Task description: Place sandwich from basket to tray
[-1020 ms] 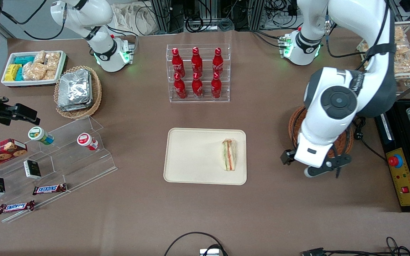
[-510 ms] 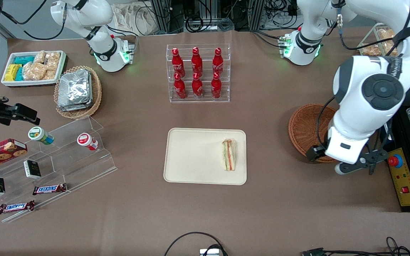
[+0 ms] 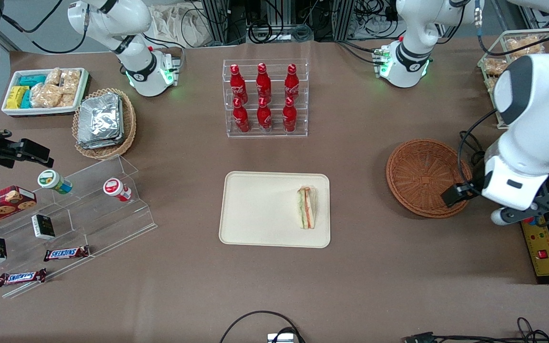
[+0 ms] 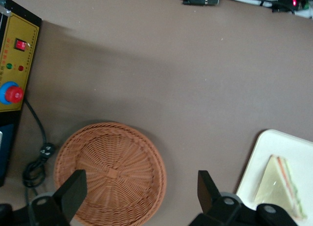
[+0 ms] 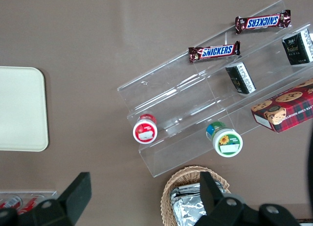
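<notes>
Brown tabletop: soft, squashable sandwich [image 3: 306,207] lies on the tray [image 3: 255,209], best pinched lightly across its bread faces; gripper [image 4: 139,199], spread and empty, hovers above the basket [image 3: 422,176]

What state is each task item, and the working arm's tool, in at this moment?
sandwich: lying on the tray, near its edge toward the working arm, free of the tool.
tray: flat on the table, holding only the sandwich.
basket: upright on the table, empty.
tool: open, holding nothing, raised above the table beside the basket, apart from the sandwich.
</notes>
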